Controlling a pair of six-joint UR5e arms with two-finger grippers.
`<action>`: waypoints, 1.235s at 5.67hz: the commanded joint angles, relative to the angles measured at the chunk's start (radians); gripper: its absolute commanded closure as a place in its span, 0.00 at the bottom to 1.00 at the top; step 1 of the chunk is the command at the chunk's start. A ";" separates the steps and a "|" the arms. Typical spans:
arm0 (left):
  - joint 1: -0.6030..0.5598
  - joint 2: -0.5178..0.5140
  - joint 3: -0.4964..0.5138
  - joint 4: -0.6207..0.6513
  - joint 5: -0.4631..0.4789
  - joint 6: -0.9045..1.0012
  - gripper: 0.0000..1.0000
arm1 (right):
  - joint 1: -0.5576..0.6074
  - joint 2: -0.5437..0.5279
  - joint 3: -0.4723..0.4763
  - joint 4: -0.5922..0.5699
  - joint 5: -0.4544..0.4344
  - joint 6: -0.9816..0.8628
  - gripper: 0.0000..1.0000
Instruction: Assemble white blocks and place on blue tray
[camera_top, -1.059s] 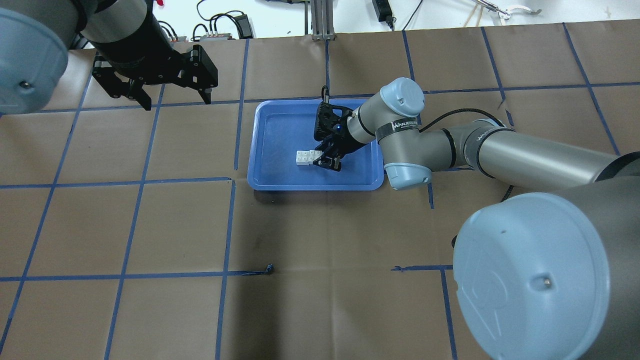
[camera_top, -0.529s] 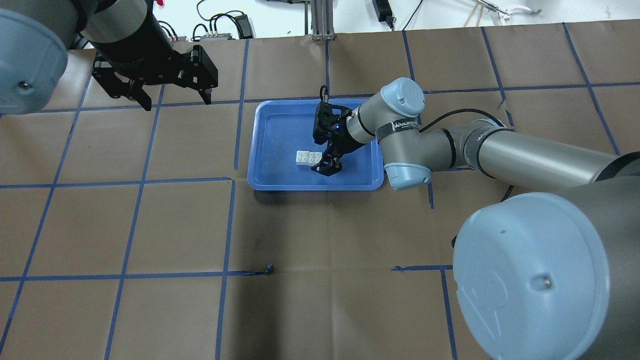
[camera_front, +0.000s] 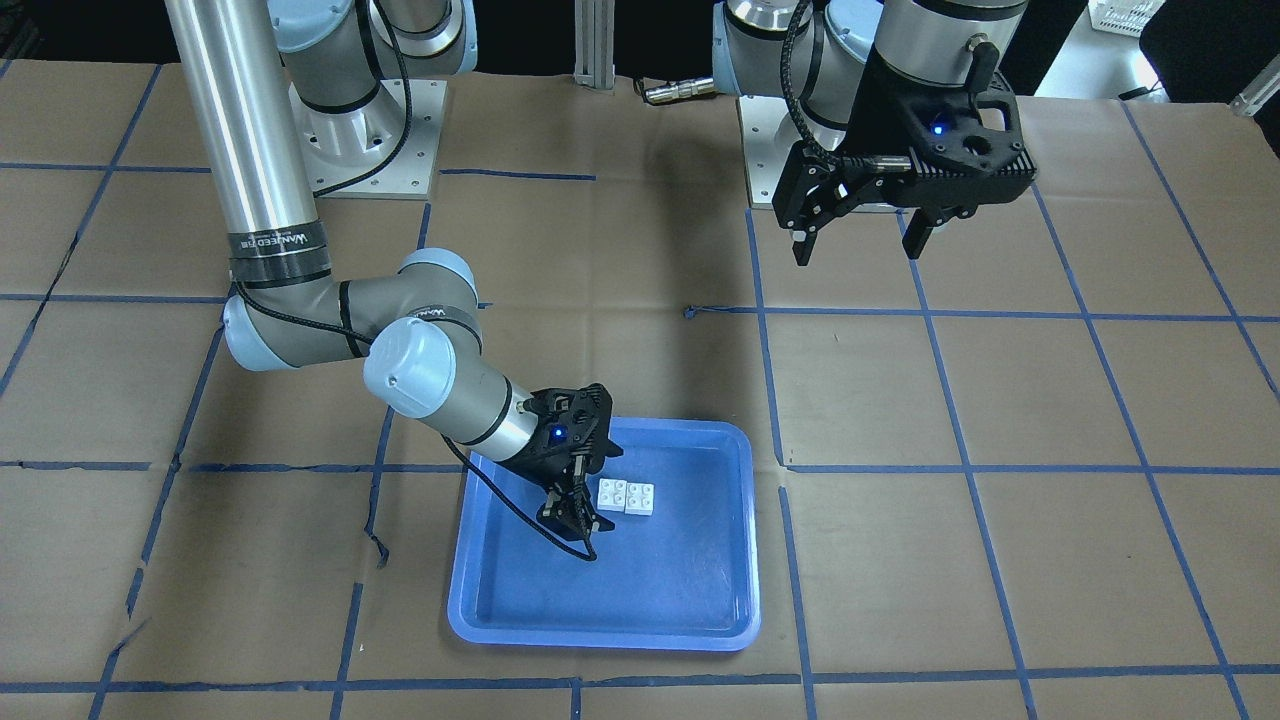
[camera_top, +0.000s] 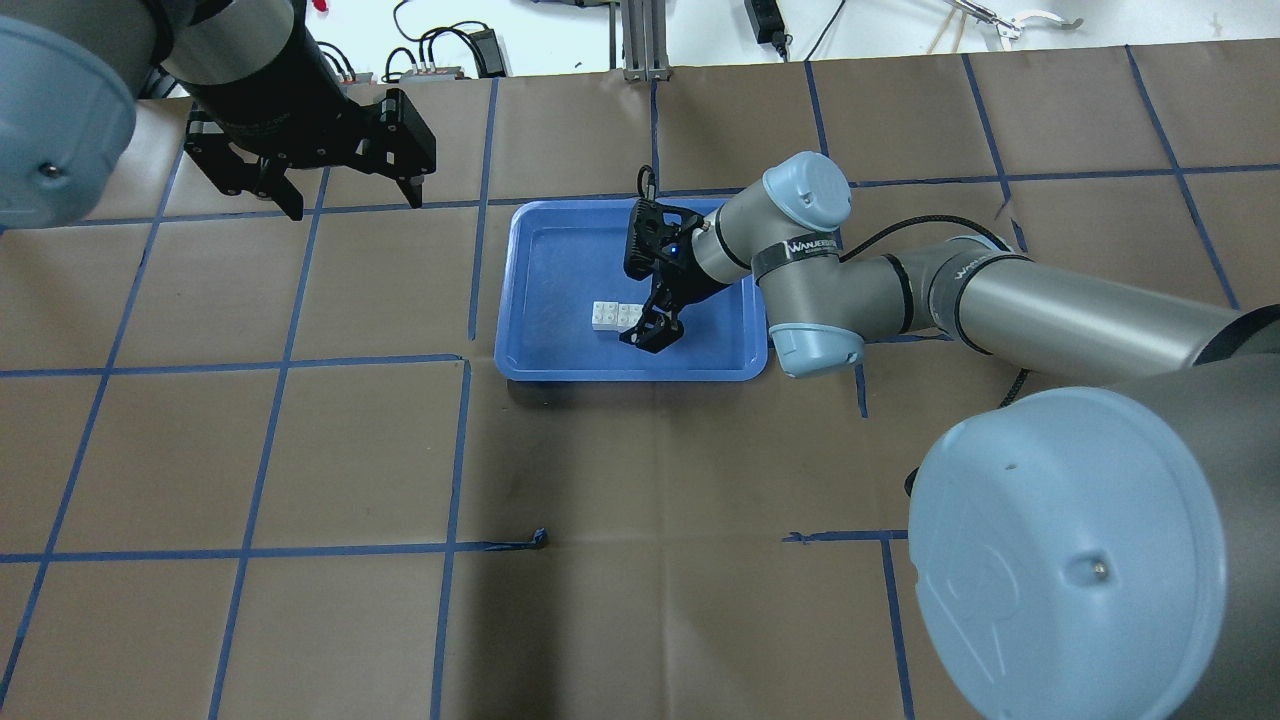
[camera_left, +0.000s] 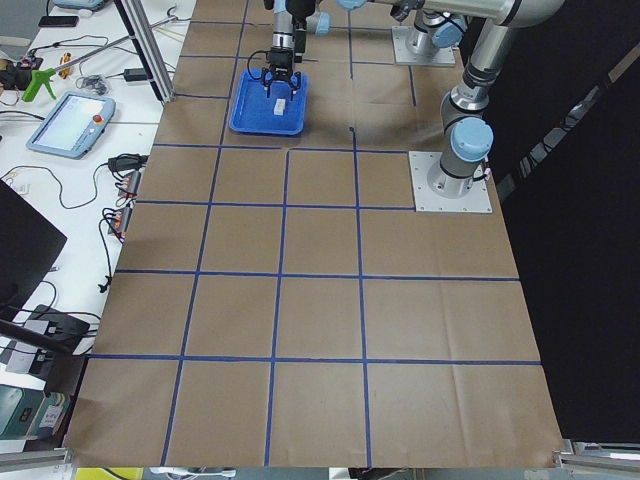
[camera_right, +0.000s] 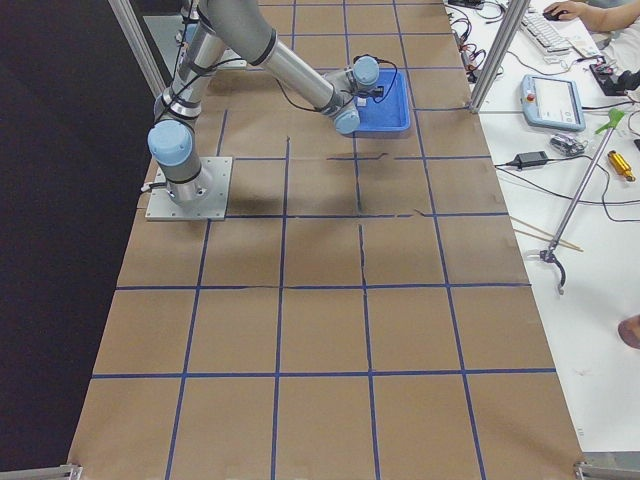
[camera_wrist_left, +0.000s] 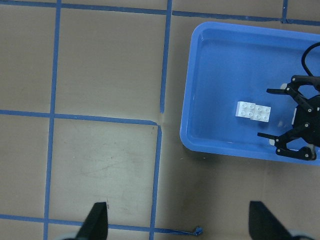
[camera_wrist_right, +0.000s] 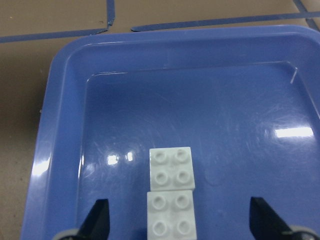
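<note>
The right hand (camera_top: 648, 333) hangs low inside the tray (camera_top: 510, 300), its two fingers spread wide and gripping nothing. Its wrist view shows a fingertip on each side of the blocks (camera_wrist_right: 171, 200), with a clear gap between each fingertip and the white plastic. The two blocks lie on the tray floor near its middle, studs up. They touch edge to edge in a short row and are slightly offset; whether they are locked together cannot be told. The left hand (camera_top: 355, 207) is also open wide and empty, hovering over bare counter (camera_top: 300, 450) well apart from the tray. Judging by this, the blocks are already placed and the step in hand is backing the right hand away. To do that well, the fingers should keep their wide spread and rise straight up until the tips are above the studs. Only then should the arm travel sideways over the tray rim, because a slanted exit could clip the nearer block and push the pair across the slick floor.
</note>
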 joint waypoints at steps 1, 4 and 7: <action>-0.001 -0.002 -0.001 0.001 -0.001 0.000 0.01 | -0.018 -0.040 -0.013 0.071 -0.053 0.053 0.00; -0.001 -0.003 -0.001 0.000 0.001 0.000 0.01 | -0.105 -0.251 -0.098 0.571 -0.271 0.256 0.00; -0.001 -0.005 -0.001 0.001 0.001 0.000 0.01 | -0.122 -0.355 -0.316 0.983 -0.552 0.915 0.00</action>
